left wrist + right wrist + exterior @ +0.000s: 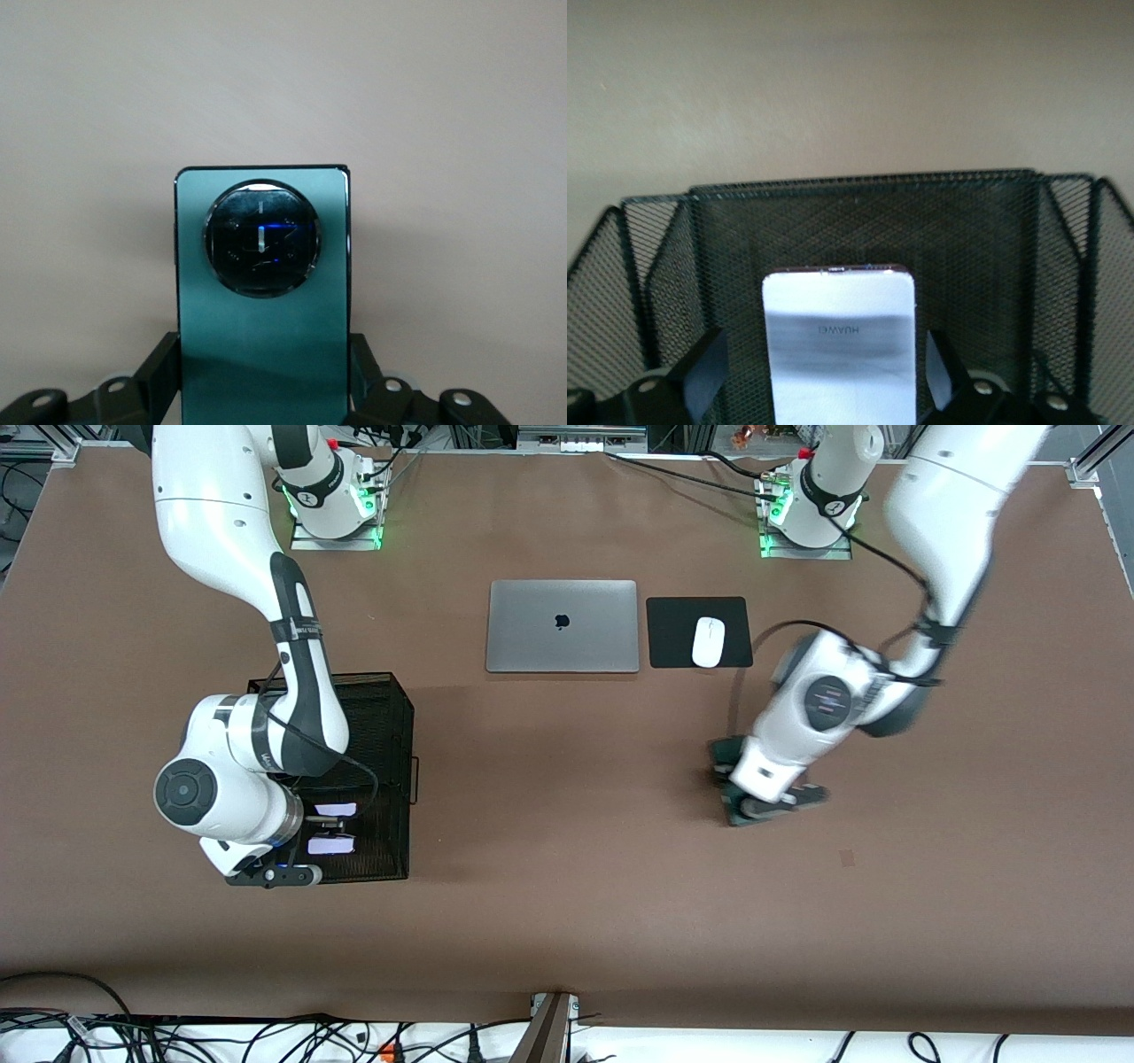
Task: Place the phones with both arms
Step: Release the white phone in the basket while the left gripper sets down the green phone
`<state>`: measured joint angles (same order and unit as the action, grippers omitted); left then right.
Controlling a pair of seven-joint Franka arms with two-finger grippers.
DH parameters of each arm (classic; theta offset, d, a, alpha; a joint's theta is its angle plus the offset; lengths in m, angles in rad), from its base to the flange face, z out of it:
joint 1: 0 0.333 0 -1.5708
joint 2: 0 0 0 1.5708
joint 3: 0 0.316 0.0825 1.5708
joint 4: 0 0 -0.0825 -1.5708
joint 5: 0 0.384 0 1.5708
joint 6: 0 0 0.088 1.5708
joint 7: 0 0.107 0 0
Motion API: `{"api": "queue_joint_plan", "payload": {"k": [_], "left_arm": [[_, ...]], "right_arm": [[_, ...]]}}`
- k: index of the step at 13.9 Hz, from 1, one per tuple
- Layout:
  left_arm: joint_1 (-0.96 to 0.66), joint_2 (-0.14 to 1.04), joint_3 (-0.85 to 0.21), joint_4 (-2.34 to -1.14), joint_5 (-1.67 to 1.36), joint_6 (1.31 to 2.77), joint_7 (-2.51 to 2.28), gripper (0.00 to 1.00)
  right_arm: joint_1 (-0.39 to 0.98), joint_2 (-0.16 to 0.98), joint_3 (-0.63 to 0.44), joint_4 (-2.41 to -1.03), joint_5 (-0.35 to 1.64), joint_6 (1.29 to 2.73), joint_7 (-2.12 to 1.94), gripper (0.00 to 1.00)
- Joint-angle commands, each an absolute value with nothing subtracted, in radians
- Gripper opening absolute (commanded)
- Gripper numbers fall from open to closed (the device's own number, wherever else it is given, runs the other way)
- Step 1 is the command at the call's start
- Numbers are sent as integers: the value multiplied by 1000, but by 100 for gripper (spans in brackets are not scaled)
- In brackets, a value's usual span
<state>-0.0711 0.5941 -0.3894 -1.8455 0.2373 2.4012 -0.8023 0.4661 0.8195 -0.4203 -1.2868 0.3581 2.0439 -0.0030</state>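
Note:
The pale lilac-white phone (837, 354) lies flat in the black mesh basket (859, 212), between the spread fingers (707, 365) of my right gripper (828, 376), which stands open with a gap on each side of the phone. From the front, that gripper (330, 828) is down in the basket (390, 717) over the pale phone (331, 845). My left gripper (263, 381) is shut on the long dark green phone (261, 319) with the round camera ring. It hangs low over bare table (762, 793) toward the left arm's end.
A closed silver laptop (562, 626) lies mid-table near the bases. Beside it, a white mouse (708, 641) sits on a black pad (673, 633). Brown tabletop (567, 797) stretches between the basket and the left gripper.

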Motion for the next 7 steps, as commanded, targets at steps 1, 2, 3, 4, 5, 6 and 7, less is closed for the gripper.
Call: {"api": "queue_joint_plan", "payload": {"k": [1, 2, 3, 4, 5, 6, 7], "left_arm": [[-249, 650, -356, -1740, 245, 2356, -903, 0], [-326, 663, -327, -1702, 262, 2341, -907, 0], [-404, 685, -293, -1650, 267, 2318, -913, 0], [-487, 718, -252, -1596, 267, 2294, -920, 0], [-564, 750, -203, -1538, 267, 2283, -934, 0], [-630, 787, -158, -1484, 262, 2280, -946, 0], [-665, 826, -126, -1420, 258, 2278, -948, 0]], "right_arm": [[459, 801, -446, -1223, 359, 1947, -23, 99], [459, 801, -462, -1177, 359, 1883, -25, 99], [459, 801, -477, -1136, 360, 1811, -23, 99], [459, 801, -492, -1108, 360, 1752, -20, 99], [460, 795, -506, -1091, 360, 1703, -18, 99], [463, 775, -509, -1085, 360, 1678, -12, 99], [468, 759, -509, -1086, 359, 1675, -12, 99]]}}
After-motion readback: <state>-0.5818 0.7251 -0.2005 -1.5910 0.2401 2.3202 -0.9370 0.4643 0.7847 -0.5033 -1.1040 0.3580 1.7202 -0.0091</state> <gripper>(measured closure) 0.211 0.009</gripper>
